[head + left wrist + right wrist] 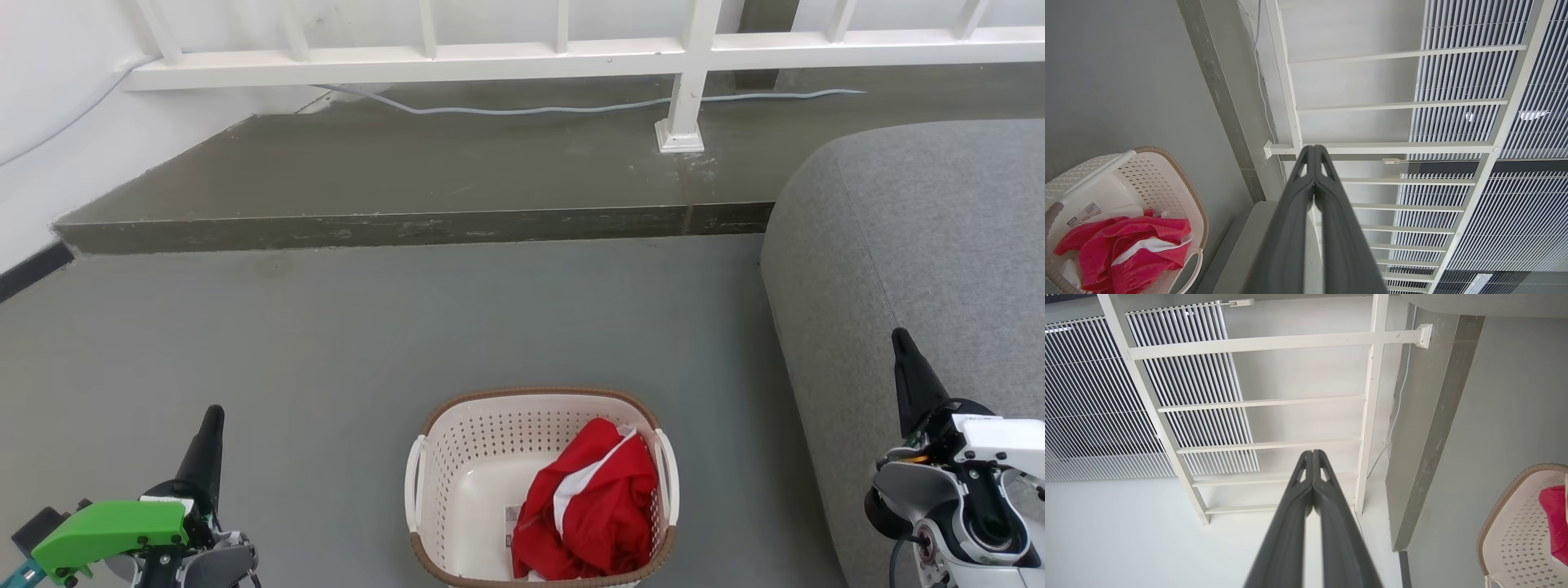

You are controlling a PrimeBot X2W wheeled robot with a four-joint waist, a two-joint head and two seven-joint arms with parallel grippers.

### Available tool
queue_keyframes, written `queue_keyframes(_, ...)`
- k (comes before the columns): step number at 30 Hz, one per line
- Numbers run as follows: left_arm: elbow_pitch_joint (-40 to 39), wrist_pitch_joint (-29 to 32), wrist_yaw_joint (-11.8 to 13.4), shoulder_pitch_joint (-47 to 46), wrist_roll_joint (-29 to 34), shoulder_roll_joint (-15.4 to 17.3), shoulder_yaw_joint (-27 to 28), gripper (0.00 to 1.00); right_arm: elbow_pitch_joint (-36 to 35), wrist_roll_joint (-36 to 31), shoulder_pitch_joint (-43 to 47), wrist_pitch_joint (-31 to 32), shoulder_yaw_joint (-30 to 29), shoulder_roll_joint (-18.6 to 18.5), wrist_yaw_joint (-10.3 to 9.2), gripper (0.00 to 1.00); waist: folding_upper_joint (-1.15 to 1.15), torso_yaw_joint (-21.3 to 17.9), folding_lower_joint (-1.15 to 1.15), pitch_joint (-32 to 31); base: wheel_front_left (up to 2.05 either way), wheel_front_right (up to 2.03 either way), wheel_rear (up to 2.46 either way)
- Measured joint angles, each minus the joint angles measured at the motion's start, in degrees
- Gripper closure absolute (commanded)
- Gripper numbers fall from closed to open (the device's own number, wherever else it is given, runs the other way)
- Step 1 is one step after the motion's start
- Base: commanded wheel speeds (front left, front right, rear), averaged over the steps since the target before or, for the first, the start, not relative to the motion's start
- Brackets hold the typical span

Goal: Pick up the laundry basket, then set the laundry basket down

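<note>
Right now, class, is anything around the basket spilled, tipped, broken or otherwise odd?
Nothing stands out. The laundry basket stands upright on the floor with a red cloth bundled inside, nothing spilled. The left gripper and right gripper are shut, apart from it.

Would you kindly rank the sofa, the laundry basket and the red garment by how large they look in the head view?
1. Sofa, largest, though cut off.
2. Laundry basket, next.
3. Red garment, smallest, lying inside the basket.
</note>
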Motion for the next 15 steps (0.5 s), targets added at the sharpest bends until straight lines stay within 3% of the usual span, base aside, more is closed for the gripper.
queue_keyframes(15, -0.02, 0.01, 0.0, -0.05, 0.01, -0.02, 0.1, 1.0, 0.0, -0.01, -0.01, 0.01, -0.19, 0.04, 0.07, 1.0, 0.0, 0.0, 0.0, 0.0, 0.0, 0.0, 0.0)
